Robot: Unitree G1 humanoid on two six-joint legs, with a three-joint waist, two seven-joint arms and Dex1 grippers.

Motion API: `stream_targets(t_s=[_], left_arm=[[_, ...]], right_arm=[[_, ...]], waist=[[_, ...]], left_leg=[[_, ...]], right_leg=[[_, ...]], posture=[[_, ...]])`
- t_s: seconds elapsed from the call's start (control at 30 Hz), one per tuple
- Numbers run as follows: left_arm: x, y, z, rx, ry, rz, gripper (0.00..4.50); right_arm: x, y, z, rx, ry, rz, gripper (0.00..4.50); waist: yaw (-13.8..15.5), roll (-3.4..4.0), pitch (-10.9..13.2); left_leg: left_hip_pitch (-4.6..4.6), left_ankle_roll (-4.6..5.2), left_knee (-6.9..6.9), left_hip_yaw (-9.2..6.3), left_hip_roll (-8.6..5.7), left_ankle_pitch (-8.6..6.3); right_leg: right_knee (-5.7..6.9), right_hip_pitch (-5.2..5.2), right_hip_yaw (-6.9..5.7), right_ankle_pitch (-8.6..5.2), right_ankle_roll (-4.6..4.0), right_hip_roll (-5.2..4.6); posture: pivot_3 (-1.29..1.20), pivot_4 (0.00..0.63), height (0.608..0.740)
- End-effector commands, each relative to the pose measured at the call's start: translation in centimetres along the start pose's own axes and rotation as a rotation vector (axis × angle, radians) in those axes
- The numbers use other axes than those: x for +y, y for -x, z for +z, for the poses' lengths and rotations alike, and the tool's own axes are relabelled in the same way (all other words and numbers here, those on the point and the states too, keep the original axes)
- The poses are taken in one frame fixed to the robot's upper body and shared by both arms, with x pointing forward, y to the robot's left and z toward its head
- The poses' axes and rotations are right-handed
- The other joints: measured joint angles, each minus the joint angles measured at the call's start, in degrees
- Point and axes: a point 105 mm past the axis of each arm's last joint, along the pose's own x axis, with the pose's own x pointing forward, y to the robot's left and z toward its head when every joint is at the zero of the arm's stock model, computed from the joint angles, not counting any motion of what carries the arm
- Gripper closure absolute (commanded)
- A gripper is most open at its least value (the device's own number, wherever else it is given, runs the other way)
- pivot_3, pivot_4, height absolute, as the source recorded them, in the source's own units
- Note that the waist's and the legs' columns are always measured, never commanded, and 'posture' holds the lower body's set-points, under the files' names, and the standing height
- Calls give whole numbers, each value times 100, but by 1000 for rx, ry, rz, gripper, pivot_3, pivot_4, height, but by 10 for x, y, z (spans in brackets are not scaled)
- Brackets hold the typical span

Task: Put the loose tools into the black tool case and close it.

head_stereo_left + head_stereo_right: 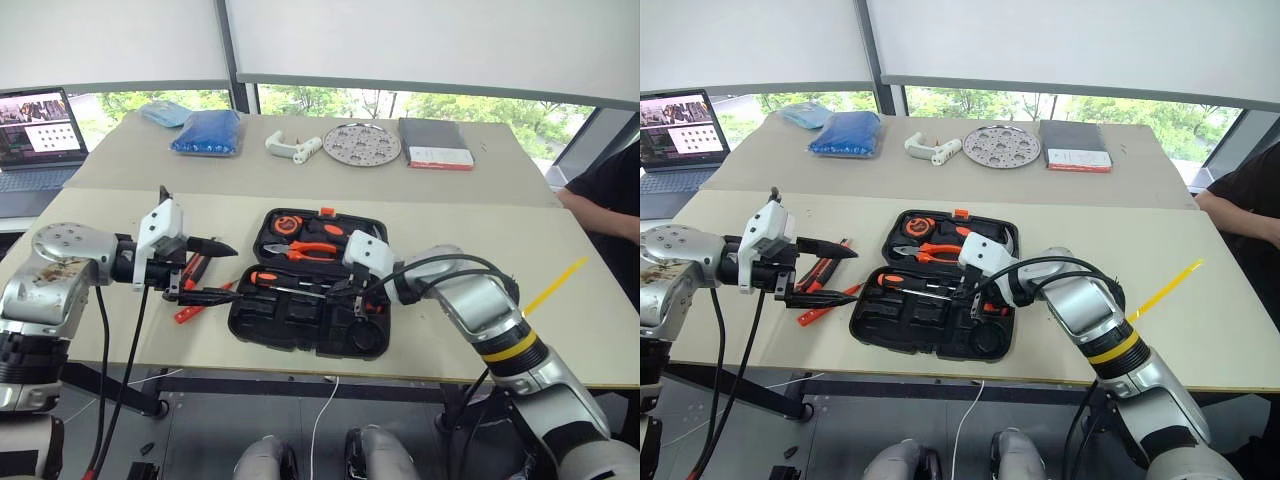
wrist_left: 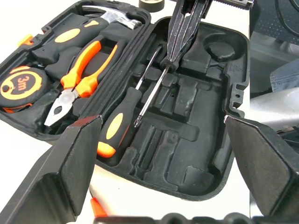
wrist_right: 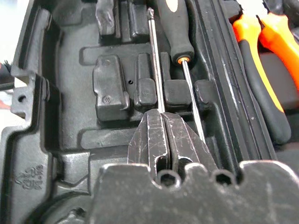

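- Right wrist view: right end effector [image 3: 163, 140] is sitting w/ fingers pressed together, pinching a thin steel screwdriver shaft [image 3: 156, 65] over the moulded slots of the black tool case [image 1: 300, 325].
- Second screwdriver [image 2: 122, 125], black handle w/ orange end, is lying in the case's near half right beside that shaft, close to the hinge.
- Case is lying open flat on the bench [image 1: 480, 230], near the front edge, centre.
- Far half is holding orange-handled pliers [image 1: 310, 250], a tape measure [image 1: 288, 224] & a hammer [image 2: 110, 18].
- Left end effector [image 1: 215, 270] is hovering wide open, holding nothing, just left of the case & pointing toward it.
- Under it, loose orange/red-and-black tools [image 1: 195, 290] are lying on the bench, touching or nearly touching the case's left edge; can't tell which tool is which.
- Small tape roll [image 2: 152, 4] is sitting on the bench just beyond the case's right side, seen in left wrist view.
- Far bench is carrying a blue bag [image 1: 208, 132], a round perforated disc [image 1: 361, 144] & a dark book w/ red edge [image 1: 435, 144].
- Laptop [image 1: 40, 135] is standing at far left.
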Motion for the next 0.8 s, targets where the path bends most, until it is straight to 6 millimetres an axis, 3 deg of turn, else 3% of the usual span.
stream_targets(t_s=[0.03,0.23,0.37,0.53,0.63,0.67,0.8], left_arm=[[2,2,8,-17,-33,25,0],[0,12,-2,-35,52,145,0],[-6,35,-18,-51,161,327,0],[-48,96,-78,91,318,592,0],[-63,121,-95,143,376,666,0],[-66,126,-98,155,392,683,0],[-67,128,-96,155,392,677,0]], right_arm=[[3,-1,-9,-3,-60,0,4458],[7,46,59,-382,-82,37,4458],[21,77,68,-435,-69,87,3369],[30,112,73,-512,-69,127,1683],[38,123,75,-531,-65,181,588],[39,125,75,-533,-66,189,231],[40,127,73,-524,-68,194,52]], waist=[[0,-1,-1],[-14,2,2],[-14,2,2],[-91,2,2],[-12,-7,6],[25,-7,6],[153,-2,8]], left_leg=[[0,0,0,0,0,0],[-28,2,-1,-4,1,1],[-29,3,-14,-7,-1,1],[-10,0,-43,-6,0,-1],[-6,-7,-48,-13,3,-4],[-4,-49,-48,-13,9,-27],[4,-78,-48,-48,5,-31]], right_leg=[[0,0,1,0,0,-2],[2,-23,7,2,-3,-2],[-6,-29,7,4,-8,2],[-23,-24,12,3,-6,-21],[-21,-19,4,-4,-14,-25],[-24,-19,3,-6,-16,-25],[-22,-21,-12,-7,-27,-65]], posture=[[0,150,718],[0,150,718],[0,150,718],[0,150,718],[0,150,718],[0,150,718],[0,150,718]])
